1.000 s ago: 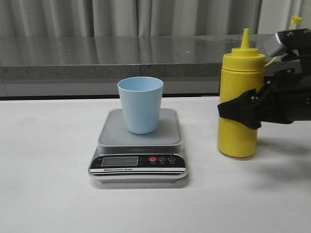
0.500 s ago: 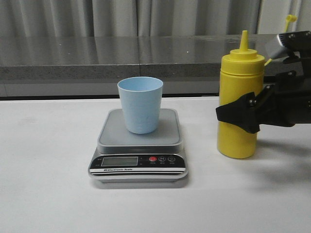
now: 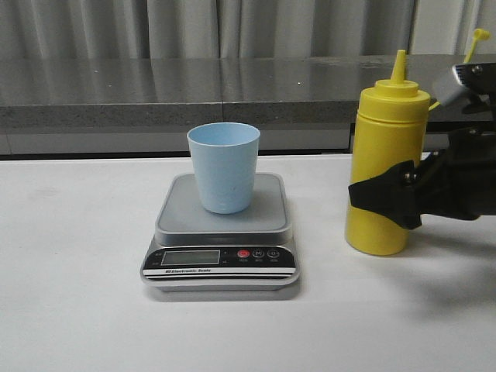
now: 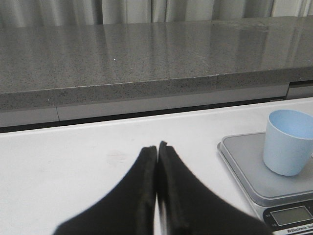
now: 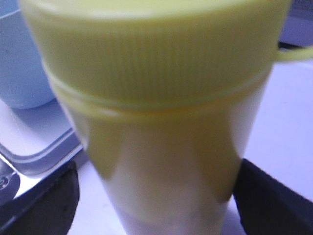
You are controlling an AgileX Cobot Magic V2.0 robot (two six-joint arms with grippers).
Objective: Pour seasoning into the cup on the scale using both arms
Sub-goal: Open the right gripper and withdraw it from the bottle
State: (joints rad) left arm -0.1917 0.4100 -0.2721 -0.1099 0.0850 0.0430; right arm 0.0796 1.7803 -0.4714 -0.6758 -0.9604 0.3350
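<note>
At the near edge of the white bench (image 3: 77, 310) I have the flat grey digital kitchen scale (image 3: 222, 232), its black front panel, LCD and red button facing me. On its platform stands the small pale blue plastic cup (image 3: 224, 167), upright and, as far as I can see, empty.

To the right, well apart from the scale, stands the tall yellow plastic squeeze bottle of seasoning (image 3: 385, 170), leaning a little to the right; I cannot tell whether its base rests flat on the bench. My black right hand (image 3: 387, 194) is closed round the bottle's lower middle, a finger on each side in the right wrist view. The tethered cap (image 3: 480, 35) hangs off, so the cone nozzle looks open.

My left hand (image 4: 157, 191) is off to the left, away from everything, its fingers pressed together and holding nothing.

My worry is the grip: it sits low on a tall, smooth, soft bottle, so it could swing or slip when I tip it, and squeezing harder could squirt seasoning early. Carrying it across too low could clip the light cup and knock it off the platform. Nothing lies between bottle and cup.

Farthest back run a grey stone ledge (image 3: 194, 93) and pale curtains (image 3: 232, 23).
</note>
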